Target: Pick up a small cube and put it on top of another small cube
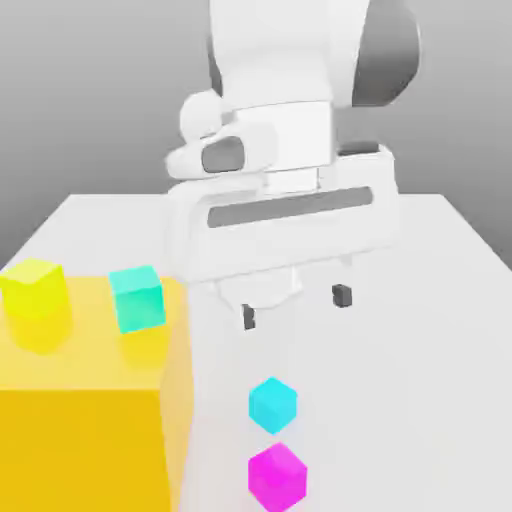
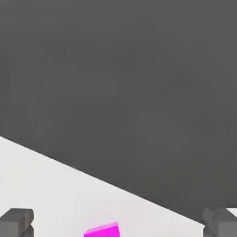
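Magenta cube, white table, grey backdrop.

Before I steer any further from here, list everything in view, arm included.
Magenta cube: one, magenta, on the white surface, nearest the camera in the exterior view.
Cyan cube: one, light blue, just beyond the magenta one.
Block: one, large, orange-yellow, at the exterior view's left.
Yellow cube: one, yellow, on the block.
Teal cube: one, turquoise, on the block.
Arm: one, white and dark grey, above the surface.
End effector: one, white with dark fingertips, open.
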Controlling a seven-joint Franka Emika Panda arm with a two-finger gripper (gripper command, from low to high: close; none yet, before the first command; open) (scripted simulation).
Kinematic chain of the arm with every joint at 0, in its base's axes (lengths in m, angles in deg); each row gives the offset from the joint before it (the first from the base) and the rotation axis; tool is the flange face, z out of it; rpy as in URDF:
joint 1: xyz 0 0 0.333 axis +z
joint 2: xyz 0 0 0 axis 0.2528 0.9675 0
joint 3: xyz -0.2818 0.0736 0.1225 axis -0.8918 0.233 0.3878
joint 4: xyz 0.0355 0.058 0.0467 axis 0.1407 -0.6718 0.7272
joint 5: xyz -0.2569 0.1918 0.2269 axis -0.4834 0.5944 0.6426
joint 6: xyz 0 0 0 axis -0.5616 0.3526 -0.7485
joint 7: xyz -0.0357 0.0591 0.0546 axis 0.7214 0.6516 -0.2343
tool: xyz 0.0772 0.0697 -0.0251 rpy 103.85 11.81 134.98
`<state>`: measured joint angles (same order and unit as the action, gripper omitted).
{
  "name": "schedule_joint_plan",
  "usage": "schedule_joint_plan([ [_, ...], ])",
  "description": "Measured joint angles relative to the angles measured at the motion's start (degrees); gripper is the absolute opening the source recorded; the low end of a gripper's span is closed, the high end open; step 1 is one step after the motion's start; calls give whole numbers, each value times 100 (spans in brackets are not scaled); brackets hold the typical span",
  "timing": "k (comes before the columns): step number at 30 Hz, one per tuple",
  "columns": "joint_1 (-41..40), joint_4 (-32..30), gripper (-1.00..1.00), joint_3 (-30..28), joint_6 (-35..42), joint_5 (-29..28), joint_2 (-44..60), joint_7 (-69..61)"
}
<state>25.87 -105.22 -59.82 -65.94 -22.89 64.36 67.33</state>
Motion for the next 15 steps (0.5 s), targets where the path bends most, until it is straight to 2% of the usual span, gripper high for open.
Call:
schedule_joint_plan([
  [8, -12, -301, 0, 47, -758, -273, 1605, -704],
  [12, -159, -172, 0, 236, -1392, -110, 2437, -885],
  [13, -216, -140, -100, 298, -1525, -87, 2607, -903],
  [15, -216, -140, -100, 298, -1524, -88, 2607, -902],
])
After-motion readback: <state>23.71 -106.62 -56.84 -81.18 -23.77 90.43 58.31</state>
